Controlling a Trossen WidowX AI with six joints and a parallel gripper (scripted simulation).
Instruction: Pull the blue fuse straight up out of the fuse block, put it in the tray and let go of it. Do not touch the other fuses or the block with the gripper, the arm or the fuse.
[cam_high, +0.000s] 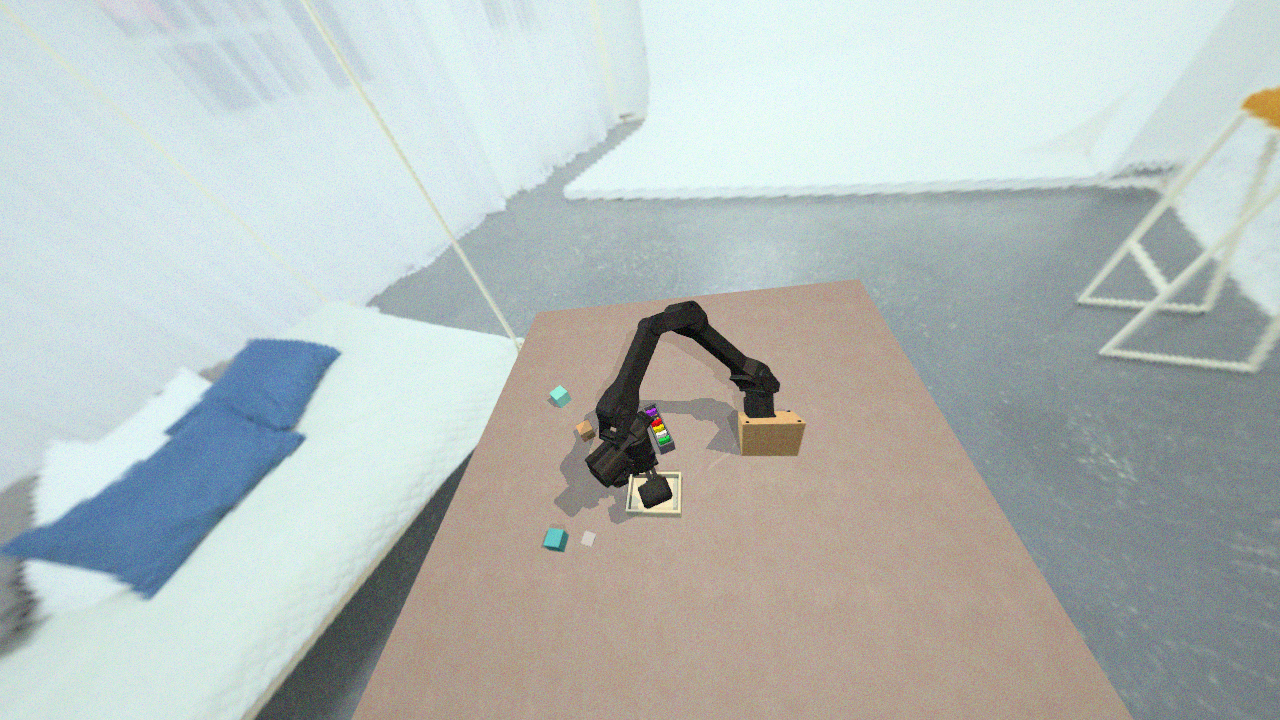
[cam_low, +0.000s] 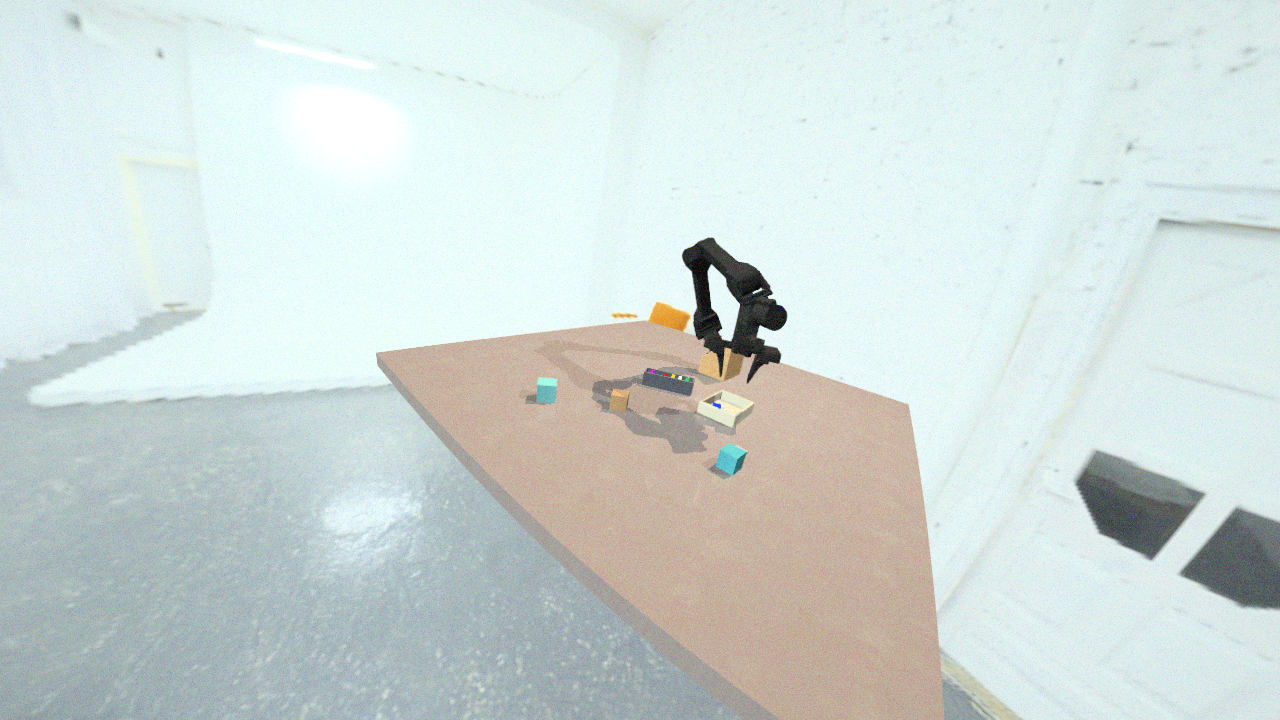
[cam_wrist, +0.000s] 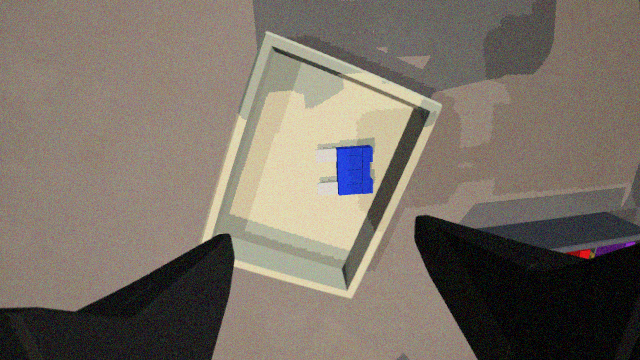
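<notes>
Overhead, gripper (cam_wrist: 320, 240) wide, empty; blue fuse (cam_wrist: 354, 170) flat in tray (cam_wrist: 295, 260)

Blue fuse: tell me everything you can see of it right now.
The blue fuse is a small, saturated blue block with two pale grey prongs sticking out of one end, side by side. It lies flat on the floor of the cream tray, nearer one side wall but not visibly against it. Nothing grips it: the gripper hangs above it, fingers spread wide apart.
</notes>
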